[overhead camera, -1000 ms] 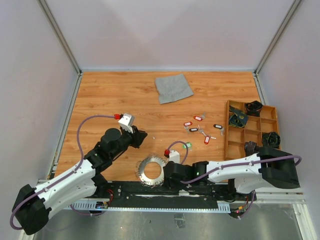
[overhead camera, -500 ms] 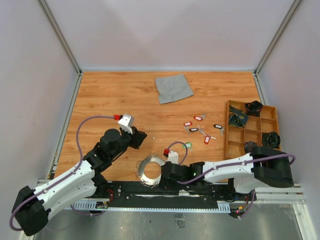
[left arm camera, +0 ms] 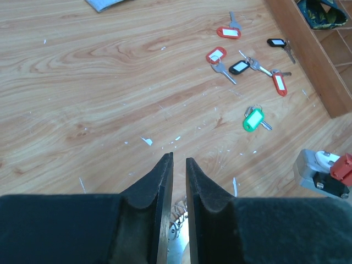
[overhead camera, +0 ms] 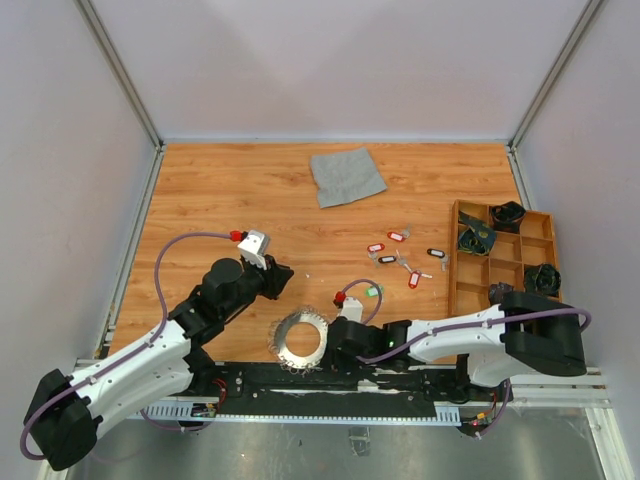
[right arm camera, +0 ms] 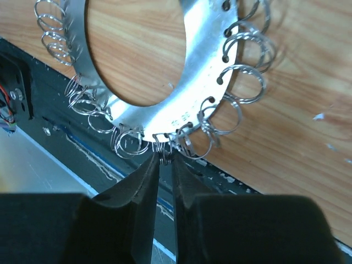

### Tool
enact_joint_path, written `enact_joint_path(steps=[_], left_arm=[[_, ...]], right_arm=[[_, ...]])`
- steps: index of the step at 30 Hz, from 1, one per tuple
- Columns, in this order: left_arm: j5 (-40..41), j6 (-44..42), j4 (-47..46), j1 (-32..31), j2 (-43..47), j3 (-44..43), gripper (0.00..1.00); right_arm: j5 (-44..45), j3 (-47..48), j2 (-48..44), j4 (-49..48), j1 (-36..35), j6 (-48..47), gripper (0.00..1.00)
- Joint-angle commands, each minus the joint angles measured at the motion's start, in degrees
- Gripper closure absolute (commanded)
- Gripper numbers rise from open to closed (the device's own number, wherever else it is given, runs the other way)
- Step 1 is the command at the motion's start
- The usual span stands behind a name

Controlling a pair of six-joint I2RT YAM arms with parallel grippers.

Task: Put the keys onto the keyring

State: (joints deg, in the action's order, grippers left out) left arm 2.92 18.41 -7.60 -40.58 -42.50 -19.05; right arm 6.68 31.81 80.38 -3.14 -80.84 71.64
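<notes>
Top view: your flat silvery keyring (overhead camera: 302,340) lies at the wood-grain counter's (overhead camera: 220,190) near edge, with the right gripper (overhead camera: 326,348) at its rim. The keys (overhead camera: 397,258), with oblong plastic tags, are scattered mid-counter, well apart from it.

Left wrist: the left gripper (left arm camera: 179,165) hovers over bare planks, its black wedge fingers (left arm camera: 159,181) nearly pressed together with nothing between.

Right wrist: your fingers pinch one thin wire loop on the keyring's perforated rim. More round loops fringe the disc.
</notes>
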Motion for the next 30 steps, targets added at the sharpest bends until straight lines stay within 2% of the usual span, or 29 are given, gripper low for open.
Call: enact_joint_path(steps=[1,12,20,30], left_arm=[[0.2,-0.8,-1.9,0.2,-0.2,0.1,0.79],[0.5,-1.3,-2.8,0.2,-1.7,-0.3,0.79],[0.5,-1.4,-2.8,0.2,-2.0,-0.7,0.79],[0.2,-1.4,-2.5,0.2,-1.9,-0.9,0.79]], right_arm=[[2.5,-0.8,-0.9,0.3,2.1,0.6,0.85],[1.9,1.3,1.1,-2.0,8.7,-7.5,0.89],[3.6,2.9,-0.4,1.9,9.8,-13.6,0.69],[3.8,2.4,-2.4,6.3,5.6,-10.0,0.7]])
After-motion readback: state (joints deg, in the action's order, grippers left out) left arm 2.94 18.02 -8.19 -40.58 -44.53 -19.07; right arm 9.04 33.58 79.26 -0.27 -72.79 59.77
